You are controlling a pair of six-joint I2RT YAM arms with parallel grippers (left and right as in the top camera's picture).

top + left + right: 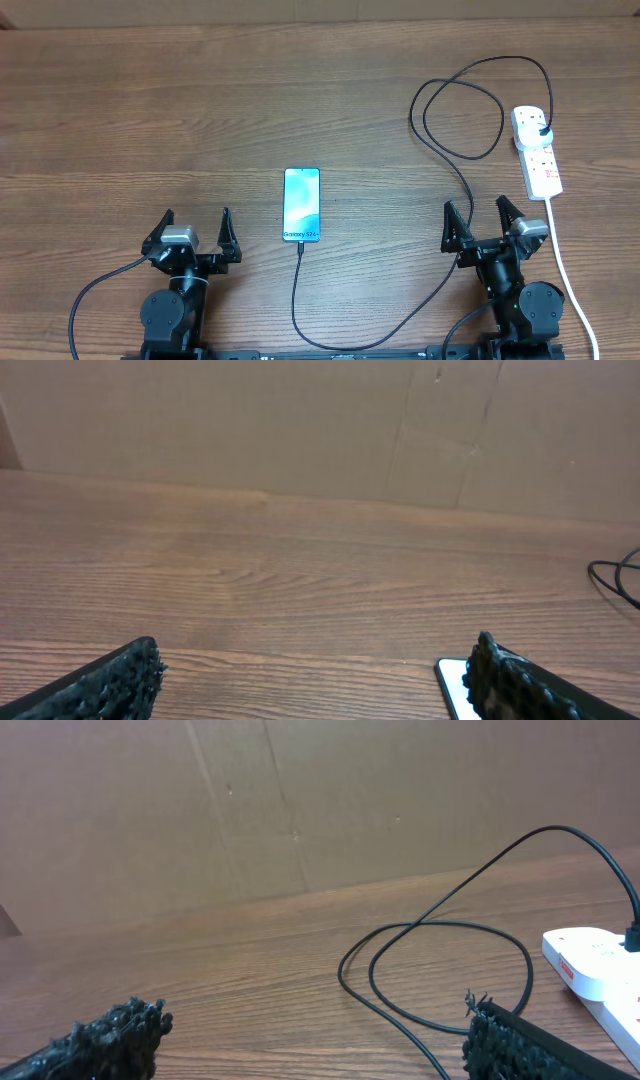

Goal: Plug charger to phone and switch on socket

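From above, the phone [301, 205] lies flat near the middle of the wooden tabletop [140, 110], with its lit screen facing up. The charger [295, 290] meets the phone's near edge with its tip and runs back toward the arms. It then sweeps right, climbs past the right fingers [451, 224] and loops once. It ends in a black plug seated in the far end of the socket [540, 165]. The socket lies at the right side, its white cord [566, 275] trailing back. The left fingers [226, 232] are spread wide, holding nothing, left of the phone and apart from it. The right fingers are likewise spread and hold nothing, between phone and socket.

From the left wrist, the left fingers [115, 682] sit far apart at the bottom corners, and a corner of the phone [452, 682] shows just beside the right-hand one.

From the right wrist, the right fingers [110, 1038] stand wide apart. The charger [420, 924] lies looped on the wood ahead, and the socket [590, 955] shows at the right edge
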